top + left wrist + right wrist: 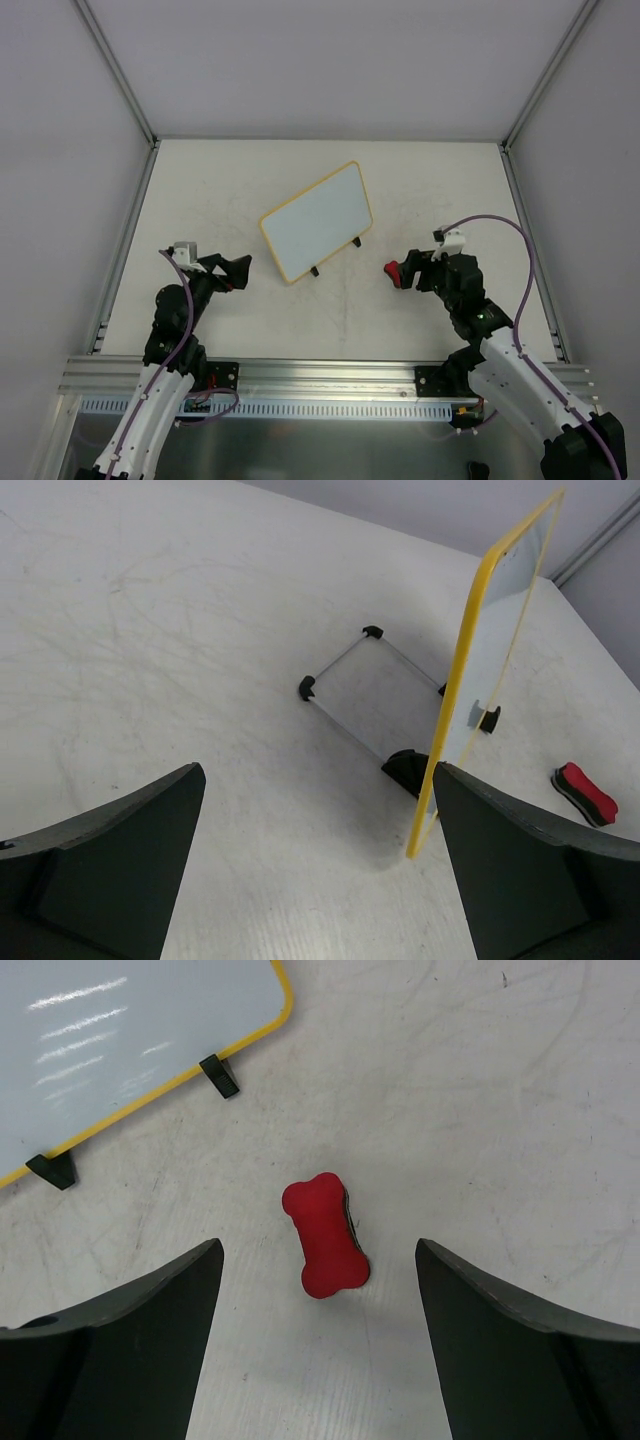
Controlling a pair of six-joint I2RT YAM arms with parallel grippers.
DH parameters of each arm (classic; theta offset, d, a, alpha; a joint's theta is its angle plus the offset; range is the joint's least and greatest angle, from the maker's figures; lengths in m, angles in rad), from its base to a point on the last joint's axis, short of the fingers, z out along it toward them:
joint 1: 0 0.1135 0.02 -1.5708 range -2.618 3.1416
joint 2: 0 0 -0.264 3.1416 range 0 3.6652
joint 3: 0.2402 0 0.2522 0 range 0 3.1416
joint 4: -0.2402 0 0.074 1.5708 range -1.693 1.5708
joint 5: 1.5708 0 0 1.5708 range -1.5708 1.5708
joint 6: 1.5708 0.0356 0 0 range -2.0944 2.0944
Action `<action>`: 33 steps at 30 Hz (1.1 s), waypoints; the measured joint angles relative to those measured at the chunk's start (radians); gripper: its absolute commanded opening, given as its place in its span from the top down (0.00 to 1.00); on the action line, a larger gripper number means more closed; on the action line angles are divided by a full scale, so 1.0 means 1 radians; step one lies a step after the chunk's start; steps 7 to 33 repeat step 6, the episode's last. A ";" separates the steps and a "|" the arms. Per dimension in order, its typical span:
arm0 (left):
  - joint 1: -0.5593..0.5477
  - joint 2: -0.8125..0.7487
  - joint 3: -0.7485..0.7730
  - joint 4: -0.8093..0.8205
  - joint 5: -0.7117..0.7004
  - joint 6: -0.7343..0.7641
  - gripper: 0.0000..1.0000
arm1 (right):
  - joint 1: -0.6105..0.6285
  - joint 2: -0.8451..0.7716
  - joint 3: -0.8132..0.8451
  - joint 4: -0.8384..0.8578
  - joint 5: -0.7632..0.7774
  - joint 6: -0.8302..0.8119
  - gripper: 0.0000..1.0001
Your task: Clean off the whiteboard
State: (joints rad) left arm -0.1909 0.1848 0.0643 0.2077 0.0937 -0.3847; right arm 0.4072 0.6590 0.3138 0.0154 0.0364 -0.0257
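The whiteboard [317, 221] stands tilted at mid table on two black feet, with a yellow frame and no marks that I can see. In the right wrist view its white face [120, 1040] fills the upper left. In the left wrist view it is seen almost edge-on [468, 665]. A red bone-shaped eraser [325, 1235] lies on the table, also seen in the top view [392, 271]. My right gripper [410, 272] [318, 1305] is open to the right of it and higher up, not touching it. My left gripper [236, 271] [318, 780] is open and empty, left of the board.
A thin metal stand with black corners [370, 685] lies behind the board. The eraser shows past the board's edge in the left wrist view [585, 792]. Metal rails [125, 240] border the table [300, 320] on the left and right. Grey walls enclose it.
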 measured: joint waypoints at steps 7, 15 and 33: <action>0.000 0.005 -0.002 -0.013 -0.028 0.000 0.01 | 0.000 0.026 0.000 0.013 0.005 0.001 0.16; 0.000 0.005 -0.002 -0.013 -0.028 0.000 0.01 | 0.000 0.026 0.000 0.013 0.005 0.001 0.16; 0.000 0.005 -0.002 -0.013 -0.028 0.000 0.01 | 0.000 0.026 0.000 0.013 0.005 0.001 0.16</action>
